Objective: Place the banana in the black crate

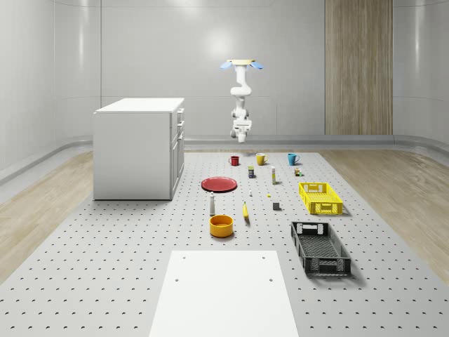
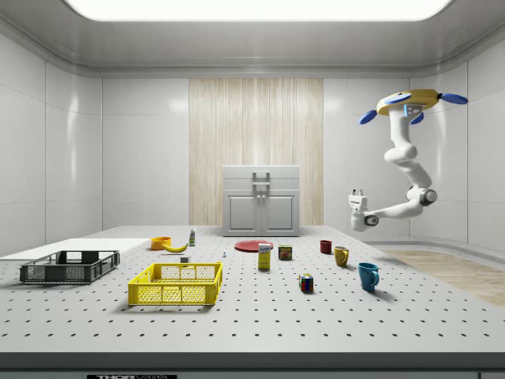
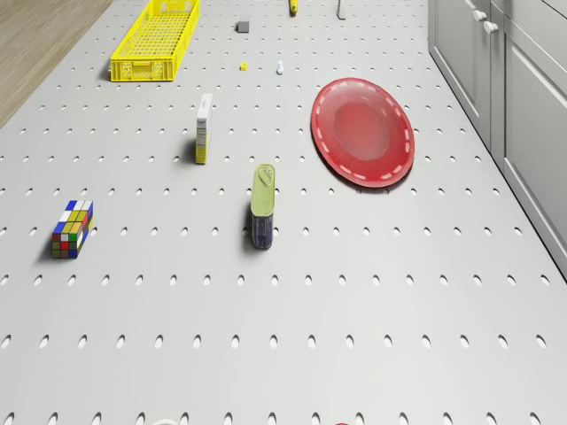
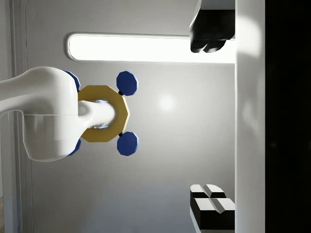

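Note:
The yellow banana (image 1: 245,211) lies on the perforated table between an orange bowl and a small dark block; it also shows in the side view as the banana (image 2: 175,247) and in the drone view as the banana (image 3: 292,5). The black crate (image 1: 320,247) stands near the table's front right in the whole-scene view, and the black crate (image 2: 69,266) sits at the side view's left. The drone (image 1: 242,64) hovers high over the far end of the table, above the mugs. Its gripper (image 2: 357,194) hangs in the air, turned upward and open with nothing in it, far from the banana. In the wrist view the gripper (image 4: 212,119) faces the drone (image 4: 102,114).
A yellow crate (image 1: 320,197) stands just beyond the black one. A red plate (image 1: 219,184), orange bowl (image 1: 221,225), red mug (image 1: 234,161), yellow mug (image 1: 260,159) and blue mug (image 1: 292,159) sit on the table. A white cabinet (image 1: 140,147) rises at the left.

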